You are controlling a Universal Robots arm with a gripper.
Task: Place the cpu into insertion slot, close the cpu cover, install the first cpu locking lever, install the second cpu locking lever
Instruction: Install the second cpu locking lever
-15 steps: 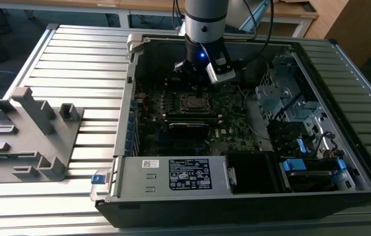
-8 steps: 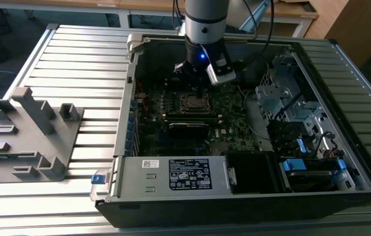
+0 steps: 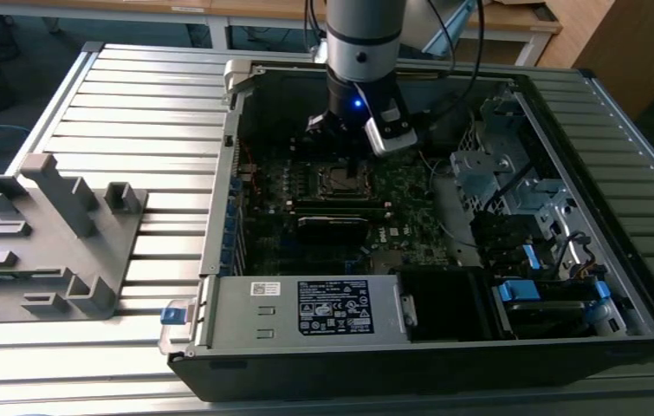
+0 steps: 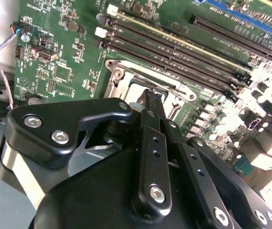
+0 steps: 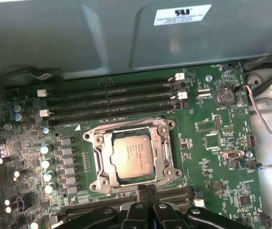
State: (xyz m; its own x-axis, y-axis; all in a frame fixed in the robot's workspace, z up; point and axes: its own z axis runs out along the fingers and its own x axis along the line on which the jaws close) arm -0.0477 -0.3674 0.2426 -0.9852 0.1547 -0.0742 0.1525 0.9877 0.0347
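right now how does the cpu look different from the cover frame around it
The cpu is a solid, dull grey square plate; the cpu cover is a brighter silver frame with an open middle. The cpu is the smaller and sits inside that window, while the cpu cover rings it, reaching out to the corner screws. Both are square, metal and lie flat on the green motherboard.

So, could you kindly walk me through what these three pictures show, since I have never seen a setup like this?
A robot arm reaches into an open computer case lying on a slatted table. The exterior view looks on from outside; both wrist views come from cameras riding on the arm. The gripper, fingers together and holding nothing, sits at the edge of the insertion slot on the green motherboard. The cpu already lies in the slot, the cpu cover framing it. A grey fixture stands on the table.
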